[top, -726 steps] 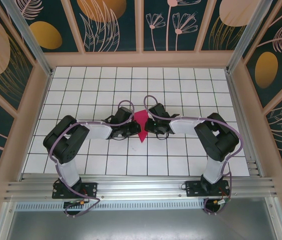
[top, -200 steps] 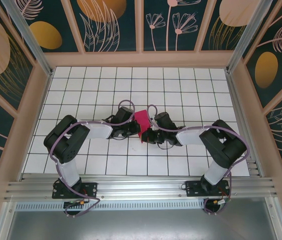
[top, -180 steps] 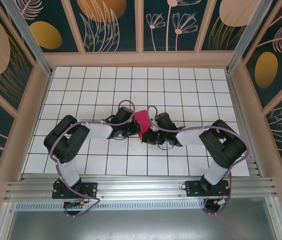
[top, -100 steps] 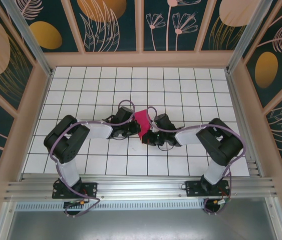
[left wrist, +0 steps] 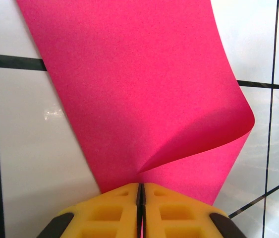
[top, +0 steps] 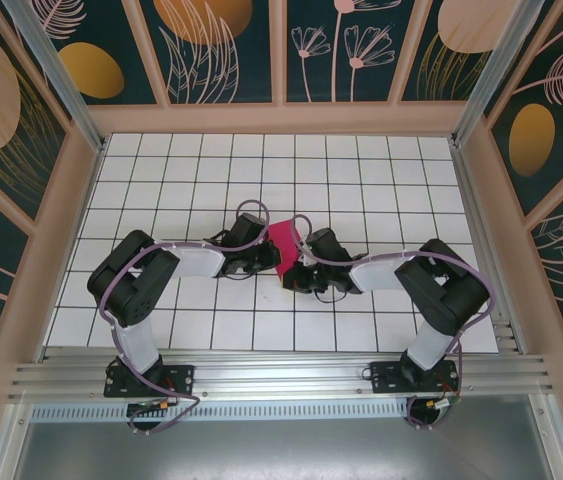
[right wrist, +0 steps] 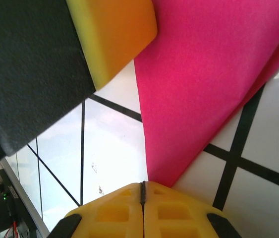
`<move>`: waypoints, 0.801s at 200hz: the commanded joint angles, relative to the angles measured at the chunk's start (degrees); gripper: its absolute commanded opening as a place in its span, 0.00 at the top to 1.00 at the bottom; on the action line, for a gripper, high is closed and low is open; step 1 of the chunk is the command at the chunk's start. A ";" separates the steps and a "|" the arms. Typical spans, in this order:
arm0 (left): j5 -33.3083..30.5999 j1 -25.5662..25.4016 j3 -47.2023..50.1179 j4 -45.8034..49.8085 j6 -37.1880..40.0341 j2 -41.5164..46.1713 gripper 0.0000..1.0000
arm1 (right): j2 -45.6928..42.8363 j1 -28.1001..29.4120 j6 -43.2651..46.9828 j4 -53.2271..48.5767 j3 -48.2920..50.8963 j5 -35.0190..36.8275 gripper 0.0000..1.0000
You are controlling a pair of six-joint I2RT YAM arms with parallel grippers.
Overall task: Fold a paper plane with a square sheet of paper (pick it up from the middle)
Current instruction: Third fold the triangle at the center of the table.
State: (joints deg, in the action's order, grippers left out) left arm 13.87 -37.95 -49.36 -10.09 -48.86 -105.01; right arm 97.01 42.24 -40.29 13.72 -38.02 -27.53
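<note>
The magenta-pink sheet of paper (top: pixel 283 243) lies between the two grippers on the middle of the tiled floor. My left gripper (top: pixel 269 262) is slightly open at its edge. In the left wrist view the paper (left wrist: pixel 139 89) stretches from the slightly open yellow jaws of the left gripper (left wrist: pixel 140 184) and curls over at the right. My right gripper (top: pixel 294 278) is shut at the sheet's lower corner. In the right wrist view the pointed corner of the paper (right wrist: pixel 208 74), in two layers, meets the tip of the right gripper (right wrist: pixel 142 182) just right of the seam, and no pink shows between the jaws.
White grid-tiled floor (top: pixel 191 190) extends on all sides, bounded by wooden frame walls (top: pixel 281 118). A yellow finger (right wrist: pixel 114 39) of the left gripper looms at the upper left in the right wrist view, close to the paper.
The right gripper has dropped from beside the paper's upper right to its lower corner and edged left. The paper now looks squarer than the earlier downward point. The left gripper has stayed put.
</note>
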 commanded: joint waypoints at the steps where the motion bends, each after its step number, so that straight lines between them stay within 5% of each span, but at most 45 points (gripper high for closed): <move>1: -2.23 -0.06 0.46 2.09 0.41 -1.86 0.88 | 0.29 0.65 1.37 -1.15 -0.65 -0.86 0.94; 45: -2.27 -0.09 0.33 2.27 0.43 -1.67 0.88 | 1.48 0.65 0.85 -3.98 -1.91 1.92 0.93; 101: -2.24 -0.10 -0.12 2.70 0.69 -1.51 0.88 | -9.47 -1.33 2.82 -7.42 -4.06 6.58 0.92; 160: -1.98 -0.10 -0.29 2.68 0.72 -1.65 0.88 | -5.02 -6.84 4.64 -6.42 -5.40 3.89 0.96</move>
State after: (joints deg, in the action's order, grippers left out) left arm 13.87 -37.95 -49.39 -10.09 -48.86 -105.01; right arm 89.56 35.94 -37.58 7.88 -41.54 -23.33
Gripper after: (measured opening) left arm 0.122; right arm 0.050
